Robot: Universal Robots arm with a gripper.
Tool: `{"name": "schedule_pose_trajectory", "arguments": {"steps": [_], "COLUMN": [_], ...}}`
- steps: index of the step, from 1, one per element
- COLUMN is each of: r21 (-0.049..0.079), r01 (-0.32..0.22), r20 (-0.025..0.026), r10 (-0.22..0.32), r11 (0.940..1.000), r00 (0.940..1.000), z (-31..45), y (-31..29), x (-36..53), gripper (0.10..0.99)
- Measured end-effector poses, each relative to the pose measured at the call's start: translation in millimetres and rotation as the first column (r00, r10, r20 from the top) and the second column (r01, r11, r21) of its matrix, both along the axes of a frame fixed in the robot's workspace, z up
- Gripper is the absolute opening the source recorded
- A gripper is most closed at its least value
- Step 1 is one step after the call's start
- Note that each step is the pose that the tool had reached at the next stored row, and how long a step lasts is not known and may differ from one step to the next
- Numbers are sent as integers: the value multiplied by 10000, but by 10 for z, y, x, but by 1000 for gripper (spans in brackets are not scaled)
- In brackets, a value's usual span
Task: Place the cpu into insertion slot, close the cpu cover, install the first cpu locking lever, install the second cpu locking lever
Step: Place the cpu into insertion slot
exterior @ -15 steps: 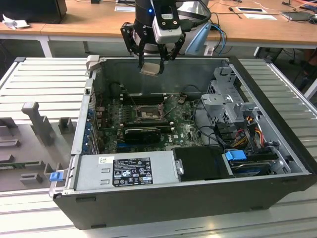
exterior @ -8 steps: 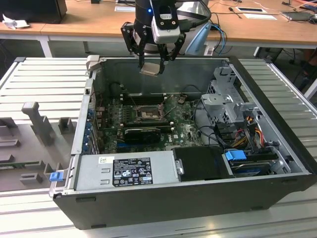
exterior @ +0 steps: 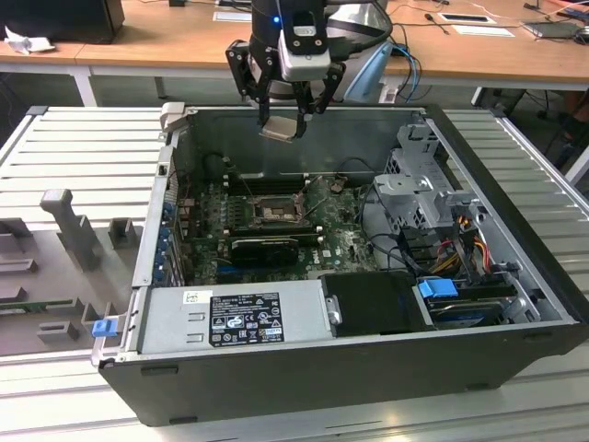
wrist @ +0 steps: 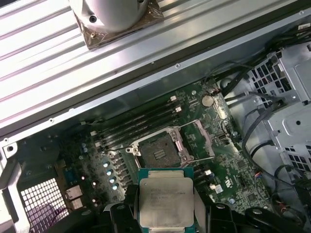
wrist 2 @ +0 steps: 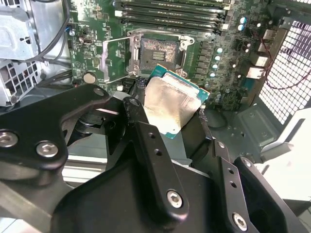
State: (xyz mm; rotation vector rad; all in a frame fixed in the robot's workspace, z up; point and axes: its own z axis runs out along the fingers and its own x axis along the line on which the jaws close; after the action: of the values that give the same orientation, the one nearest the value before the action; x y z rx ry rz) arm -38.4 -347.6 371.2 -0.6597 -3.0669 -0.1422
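One cpu (exterior: 282, 127) hanging in the air, insertion slot (exterior: 276, 214) sitting bare
Gripper (exterior: 285, 117) is pinching it by the edges in front of the case's (exterior: 368, 364) far wall. The slot lies well below, toward the exterior camera, cpu cover (wrist 2: 105, 57) flipped open beside it.

Open tower case (exterior: 350, 368) on ribbed metal table (exterior: 83, 147).
Green motherboard (exterior: 342, 247) lies straight below the jaws. Grey power supply (exterior: 230, 318) sits further below and forward of them (labelled face up). Drive cage (exterior: 419, 184) stands toward the exterior view's right of the jaws, wooden desk (exterior: 166, 41) behind them.
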Motion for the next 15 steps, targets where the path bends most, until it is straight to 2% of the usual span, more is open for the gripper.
{"name": "schedule_pose_trajectory", "arguments": {"steps": [15], "r21": [0], "r01": [803], "r20": [0], "r10": [-803], "r11": [9968], "r00": [9968], "z": [-5], "y": [0], "x": [0], "gripper": [541]}}
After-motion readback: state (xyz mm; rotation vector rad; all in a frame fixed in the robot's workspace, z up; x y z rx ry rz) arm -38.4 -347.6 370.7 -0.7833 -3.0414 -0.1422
